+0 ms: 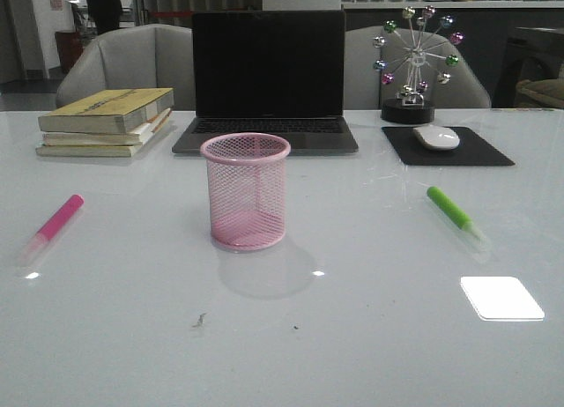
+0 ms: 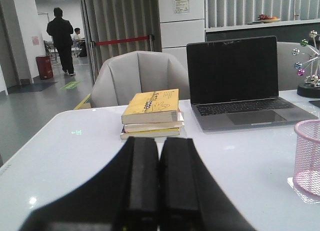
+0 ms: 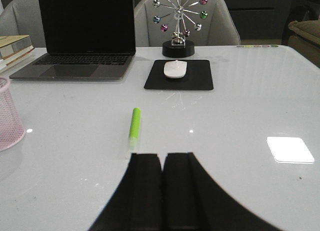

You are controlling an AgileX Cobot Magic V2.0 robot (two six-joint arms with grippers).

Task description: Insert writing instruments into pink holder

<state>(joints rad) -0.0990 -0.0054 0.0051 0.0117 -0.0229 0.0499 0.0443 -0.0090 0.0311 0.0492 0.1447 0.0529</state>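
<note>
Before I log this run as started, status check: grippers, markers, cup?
Left gripper shut, right gripper shut, both empty. Pink marker and green marker flat on table. Cup upright, empty. Nothing blocking.

Grey chairs behind white table

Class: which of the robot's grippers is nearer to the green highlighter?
Right. The right gripper, shut, sits in front of the green highlighter, which lies right of the pink holder. The left gripper, shut, is on the table's other side, facing the books.
</note>
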